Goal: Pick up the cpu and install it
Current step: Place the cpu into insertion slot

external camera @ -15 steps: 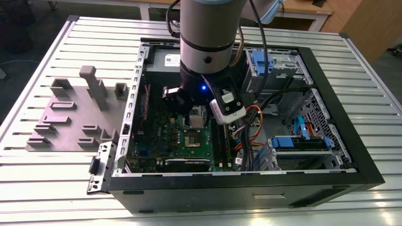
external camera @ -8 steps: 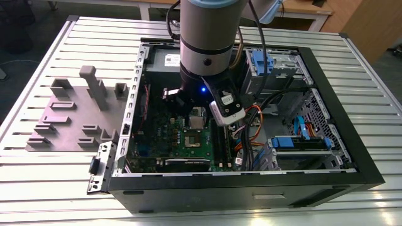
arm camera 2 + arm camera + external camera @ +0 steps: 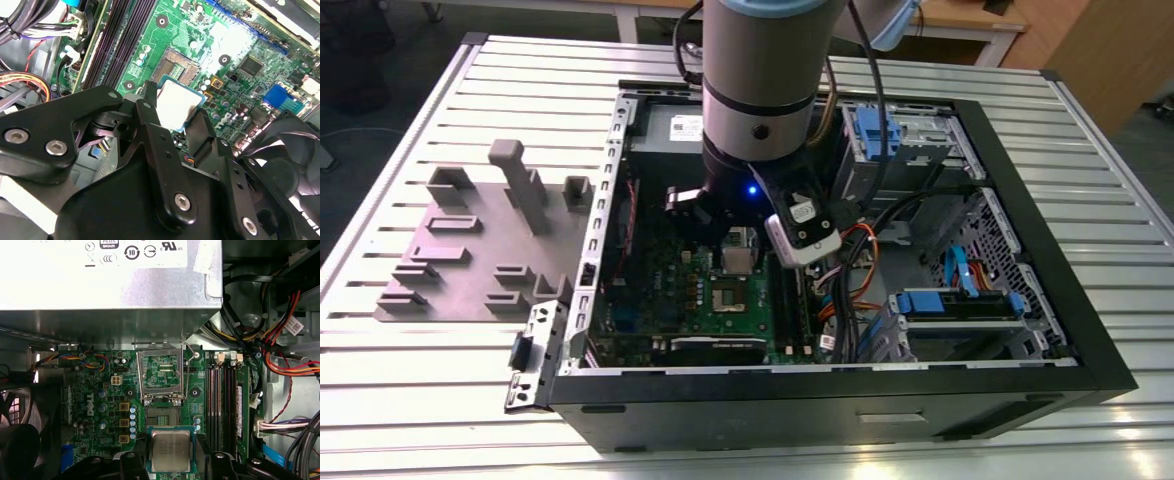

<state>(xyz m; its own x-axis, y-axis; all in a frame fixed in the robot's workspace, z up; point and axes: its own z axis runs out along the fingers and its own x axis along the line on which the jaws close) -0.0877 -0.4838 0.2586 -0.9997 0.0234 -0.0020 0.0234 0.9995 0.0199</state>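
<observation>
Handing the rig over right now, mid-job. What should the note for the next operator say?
Gripper: shut on the small flat square cpu with a silvery metal top, pinched at its edges.
Where: cpu is held over the green motherboard inside the open black computer case, near the empty square socket, whose metal frame is flipped open.
Done: cpu picked up and carried to the board.
Left: cpu not yet seated in the socket.

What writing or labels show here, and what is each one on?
Power supply label: symbols and print, partly cut off; not quoted.
Green board: white lettering; not quoted.
cpu, held by the gripper: top marking too faint.
Cable tag: too small.
</observation>
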